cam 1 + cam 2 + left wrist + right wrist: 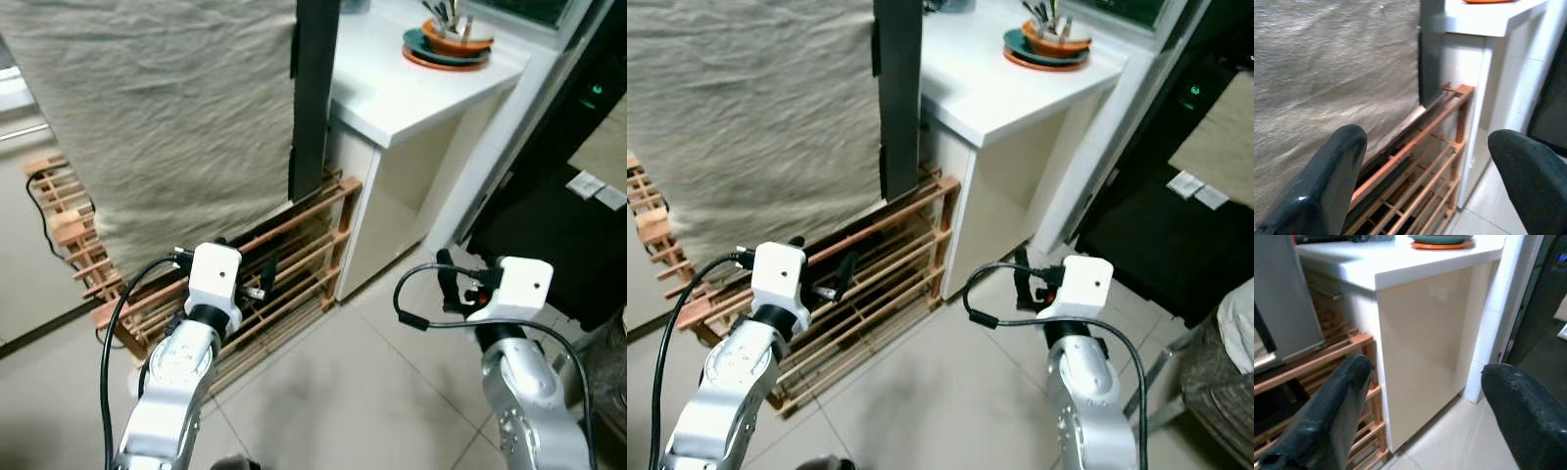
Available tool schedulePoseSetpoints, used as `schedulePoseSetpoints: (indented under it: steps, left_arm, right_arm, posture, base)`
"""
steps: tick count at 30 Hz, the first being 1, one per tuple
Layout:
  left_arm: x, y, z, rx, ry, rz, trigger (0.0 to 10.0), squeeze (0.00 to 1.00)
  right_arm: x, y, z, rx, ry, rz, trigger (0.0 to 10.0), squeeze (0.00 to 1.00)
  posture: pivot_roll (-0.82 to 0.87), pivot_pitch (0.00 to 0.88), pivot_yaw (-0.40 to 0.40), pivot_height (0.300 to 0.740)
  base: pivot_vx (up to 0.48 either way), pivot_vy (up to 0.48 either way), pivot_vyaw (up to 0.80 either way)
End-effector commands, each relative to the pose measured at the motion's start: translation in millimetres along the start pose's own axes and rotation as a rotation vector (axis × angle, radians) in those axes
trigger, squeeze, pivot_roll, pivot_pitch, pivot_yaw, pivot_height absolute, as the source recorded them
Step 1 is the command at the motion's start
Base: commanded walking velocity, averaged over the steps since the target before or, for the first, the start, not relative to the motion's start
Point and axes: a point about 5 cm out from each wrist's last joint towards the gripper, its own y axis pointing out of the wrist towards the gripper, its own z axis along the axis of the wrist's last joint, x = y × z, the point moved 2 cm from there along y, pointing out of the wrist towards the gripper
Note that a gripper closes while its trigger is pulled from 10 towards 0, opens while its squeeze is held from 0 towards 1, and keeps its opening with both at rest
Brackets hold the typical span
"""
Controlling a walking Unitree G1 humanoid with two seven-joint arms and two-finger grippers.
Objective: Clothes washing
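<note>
A large beige-grey cloth (167,117) hangs down at the left and covers the upper part of a wooden slatted rack (318,230) on the floor. My left gripper (263,282) is held low in front of the rack, just below the cloth's lower edge. It is open, with nothing between its fingers (1332,171). My right gripper (446,279) is held out over the tiles near the base of a white counter (411,93). It is open too, and its fingers (1337,401) point at the counter's cream side panel (1425,333).
A dark upright panel (313,98) stands between the cloth and the counter. Stacked teal and orange plates (446,49) holding utensils sit on the counter top. A black unit (549,225) stands to the right. Pale floor tiles (362,392) lie in front.
</note>
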Motion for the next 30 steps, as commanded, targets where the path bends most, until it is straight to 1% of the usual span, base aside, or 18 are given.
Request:
schedulePoseSetpoints:
  steps: [1, 2, 3, 4, 5, 6, 7, 8, 9, 11, 13, 15, 18, 20, 23, 25, 26, 30]
  left_arm:
    - [-11.9, 3.8, 11, 0.014, -0.001, 0.147, 10.0, 0.00]
    - [-11.9, 3.8, 11, 0.014, -0.001, 0.147, 10.0, 0.00]
    - [-10.3, 3.3, 12, 0.010, -0.052, 0.109, 10.0, 0.00]
    - [-4.0, 0.9, 24, 0.071, -0.054, -0.016, 10.0, 0.00]
    - [-2.3, 0.0, 26, 0.075, -0.053, -0.046, 10.0, 0.00]
    - [-2.1, -0.3, 29, 0.082, -0.039, -0.056, 10.0, 0.00]
    - [-3.1, -0.7, 32, 0.093, -0.036, -0.052, 10.0, 0.00]
    - [-3.8, -0.5, 34, 0.075, -0.004, -0.055, 10.0, 0.00]
    - [-4.2, -0.4, 35, 0.076, 0.008, -0.051, 10.0, 0.00]
    - [-2.8, -1.0, 42, 0.108, 0.008, -0.072, 10.0, 0.00]
    - [-2.1, -0.5, 44, 0.114, -0.003, -0.073, 10.0, 0.00]
    - [-1.1, -0.1, 45, 0.111, -0.008, -0.087, 10.0, 0.00]
    - [1.2, 1.7, 46, 0.101, -0.015, -0.109, 10.0, 0.00]
    - [2.3, 2.7, 46, 0.094, 0.000, -0.116, 10.0, 0.00]
    - [3.0, 4.9, 48, 0.091, 0.001, -0.121, 10.0, 0.00]
    - [3.0, 5.4, 48, 0.090, -0.005, -0.123, 10.0, 0.00]
    - [3.0, 5.8, 48, 0.088, -0.009, -0.124, 10.0, 0.00]
    - [2.2, 7.6, 49, 0.082, -0.003, -0.119, 10.0, 0.00]
  right_arm:
    - [5.2, 0.2, 9, 0.003, -0.047, -0.033, 10.0, 1.00]
    - [5.2, 0.2, 9, 0.003, -0.047, -0.033, 10.0, 1.00]
    - [4.8, 1.3, 11, 0.008, -0.078, -0.040, 10.0, 1.00]
    - [4.1, 4.2, 12, -0.007, -0.124, -0.060, 10.0, 1.00]
    - [3.4, 5.5, 12, -0.010, -0.129, -0.062, 10.0, 1.00]
    - [1.9, 6.6, 12, -0.014, -0.124, -0.060, 10.0, 0.59]
    - [1.1, 7.5, 13, -0.012, -0.117, -0.070, 10.0, 0.00]
    - [0.0, 9.3, 13, -0.014, -0.103, -0.084, 10.0, 0.00]
    - [-0.3, 9.7, 13, -0.017, -0.097, -0.086, 10.0, 0.00]
    - [-3.1, 10.3, 11, -0.046, -0.041, -0.073, 10.0, 0.00]
    - [-4.7, 10.3, 10, -0.057, -0.041, -0.062, 10.0, 0.00]
    - [-5.6, 10.1, 9, -0.066, -0.071, -0.066, 10.0, 0.00]
    - [-11.0, 10.0, 7, -0.082, -0.046, -0.050, 10.0, 0.00]
    - [-13.9, 10.9, 6, -0.094, -0.021, -0.049, 10.0, 0.00]
    - [-17.8, 12.0, 10, -0.093, 0.040, -0.038, 10.0, 0.00]
    - [-19.1, 12.0, 11, -0.087, 0.047, -0.031, 10.0, 0.00]
    - [-19.9, 12.2, 12, -0.084, 0.049, -0.027, 10.0, 0.00]
    - [-22.6, 14.0, 16, -0.067, 0.003, -0.015, 10.0, 0.00]
  posture:
    - [-0.03, 0.000, -0.027, 0.740]
    - [-0.03, 0.000, -0.027, 0.740]
    - [-0.02, 0.000, -0.030, 0.740]
    - [-0.02, 0.000, -0.036, 0.740]
    - [-0.02, 0.000, -0.043, 0.740]
    - [-0.02, 0.000, -0.043, 0.740]
    - [-0.02, 0.000, -0.043, 0.740]
    - [-0.01, 0.000, -0.050, 0.740]
    - [-0.01, 0.000, -0.050, 0.740]
    - [0.00, 0.000, -0.052, 0.740]
    - [0.00, 0.000, -0.052, 0.740]
    - [0.00, 0.000, -0.051, 0.740]
    - [0.01, 0.000, -0.041, 0.740]
    - [0.01, 0.000, -0.038, 0.740]
    - [0.01, 0.000, -0.034, 0.740]
    - [0.01, 0.000, -0.034, 0.740]
    - [0.01, 0.000, -0.033, 0.740]
    - [0.01, 0.000, -0.035, 0.740]
  base:
    - [0.000, 0.000, -0.80]
    - [0.000, 0.000, -0.80]
    - [0.000, 0.000, -0.80]
    - [0.000, 0.000, -0.80]
    - [0.000, 0.000, -0.77]
    - [0.000, 0.000, -0.77]
    - [0.000, 0.000, -0.77]
    - [0.000, 0.000, -0.78]
    - [0.000, 0.000, -0.78]
    - [0.000, 0.000, -0.78]
    - [0.000, 0.000, -0.78]
    - [0.000, 0.000, -0.78]
    - [0.000, 0.000, -0.75]
    - [0.285, 0.000, -0.62]
    - [0.307, 0.000, -0.14]
    - [0.315, 0.000, 0.00]
    - [0.326, 0.000, 0.00]
    - [0.329, 0.000, 0.00]
